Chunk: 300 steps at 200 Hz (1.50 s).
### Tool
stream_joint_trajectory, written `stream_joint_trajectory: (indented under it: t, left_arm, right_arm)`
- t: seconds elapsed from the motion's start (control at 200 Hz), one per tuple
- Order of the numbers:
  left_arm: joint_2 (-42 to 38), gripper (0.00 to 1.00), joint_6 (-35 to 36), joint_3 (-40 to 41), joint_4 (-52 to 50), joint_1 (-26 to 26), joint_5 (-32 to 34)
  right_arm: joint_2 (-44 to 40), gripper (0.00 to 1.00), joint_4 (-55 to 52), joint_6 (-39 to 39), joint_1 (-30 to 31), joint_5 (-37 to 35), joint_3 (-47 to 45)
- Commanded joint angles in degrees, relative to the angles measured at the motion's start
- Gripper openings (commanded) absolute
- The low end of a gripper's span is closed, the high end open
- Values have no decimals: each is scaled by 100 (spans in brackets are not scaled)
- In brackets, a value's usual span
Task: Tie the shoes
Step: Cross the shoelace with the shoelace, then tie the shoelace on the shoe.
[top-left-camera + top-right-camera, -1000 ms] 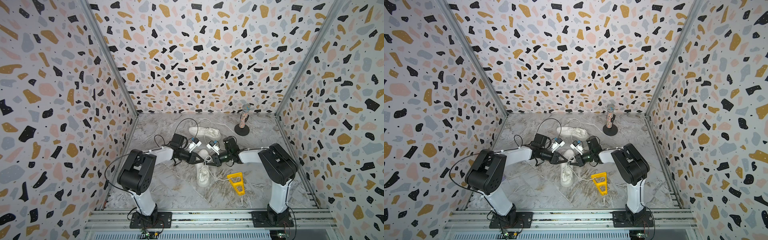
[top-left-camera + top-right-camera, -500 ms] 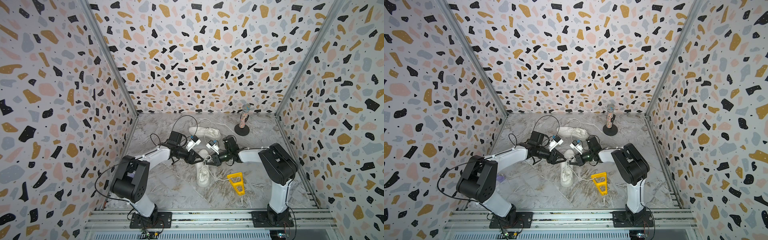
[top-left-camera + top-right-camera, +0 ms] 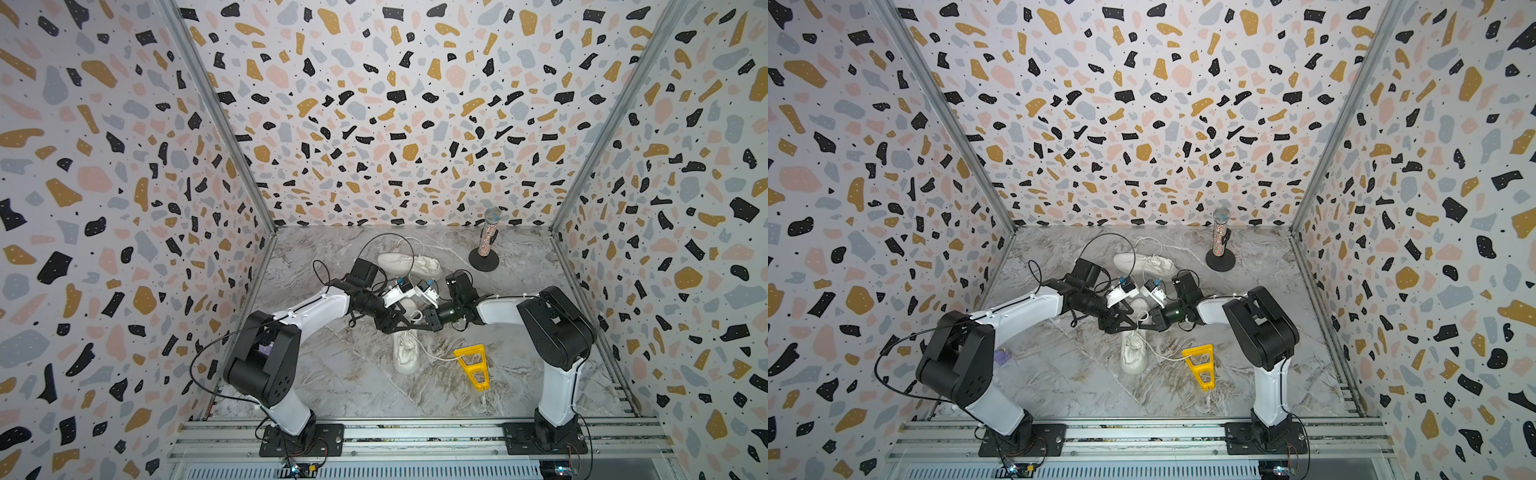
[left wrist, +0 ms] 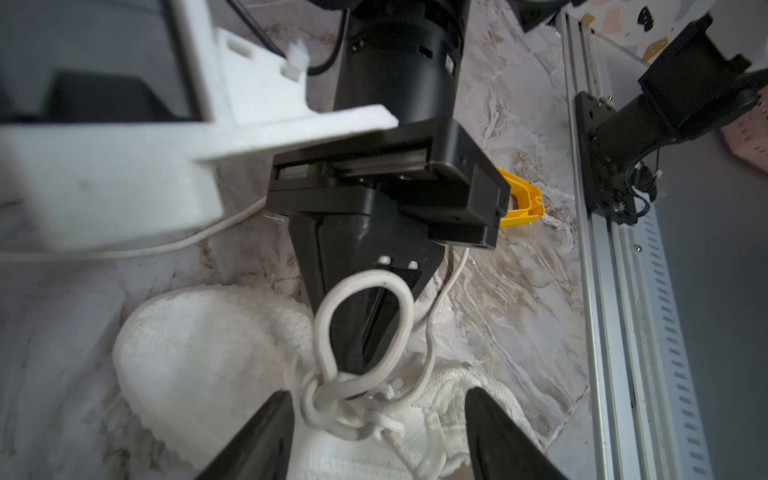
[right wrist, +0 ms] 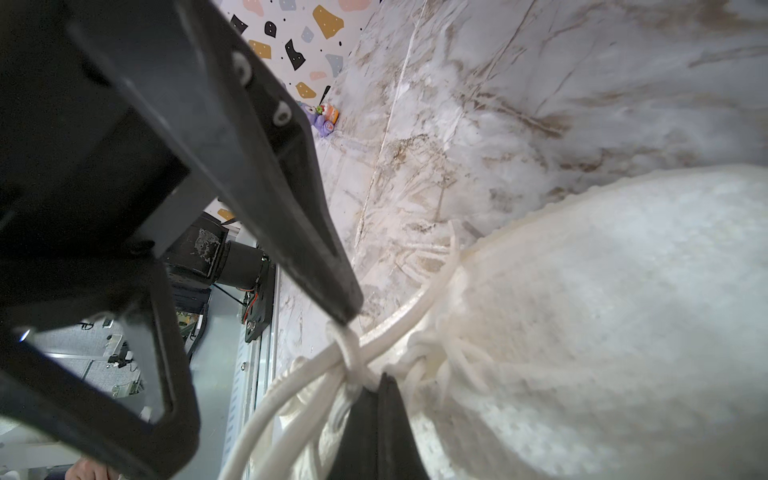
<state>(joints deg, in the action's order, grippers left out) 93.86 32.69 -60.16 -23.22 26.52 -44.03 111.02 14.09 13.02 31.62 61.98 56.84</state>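
One white shoe [image 3: 405,351] lies mid-floor, toe towards the back wall. The other shoe [image 3: 409,262] lies on its side behind it. Both grippers meet over the near shoe's laces. My left gripper [image 4: 376,415] is open, its fingers [image 4: 266,432] straddling the lace knot [image 4: 332,395] without touching it. A white lace loop [image 4: 365,282] rises from the knot in front of my right gripper [image 4: 356,363]. My right gripper [image 5: 380,378] is shut, its tips against the knot [image 5: 349,353]. A strand shows between its fingers. In both top views the two grippers [image 3: 405,326] [image 3: 1150,323] nearly touch.
A yellow plastic frame [image 3: 471,365] lies right of the near shoe, with a loose lace running to it. A glittery microphone on a black round stand [image 3: 485,245] is at the back right. A small purple toy [image 3: 1003,357] sits by the left arm. The metal rail [image 3: 415,432] borders the front.
My left gripper has opened. Its arm has stretched lower and further left at the elbow. The right arm and the shoes have stayed where they were.
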Motion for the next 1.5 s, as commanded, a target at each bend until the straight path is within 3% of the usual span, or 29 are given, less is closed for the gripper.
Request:
stream_joint_trajectory:
  t: [0.0,0.22,0.421,0.691,1.046,1.497]
  left_arm:
    - [36,69,481,-299,-60,162,405]
    - [323,68,394,-641,-7,265,580]
    - [413,59,311,-738,27,331,518]
    - [346,38,80,-730,63,361,332]
    - [-2,0,146,-458,13,301,348]
    - [-246,0,542,-211,-651,-58,196]
  right_arm:
    - [-107,0,-40,26,20,114,193]
    - [-89,0,-46,27,46,131,204]
    - [-72,0,-55,26,49,144,203]
    - [-89,0,-255,-104,47,96,221]
    - [-167,0,-760,-373,46,6,300]
    - [-335,0,-2125,-976,-59,-155,609]
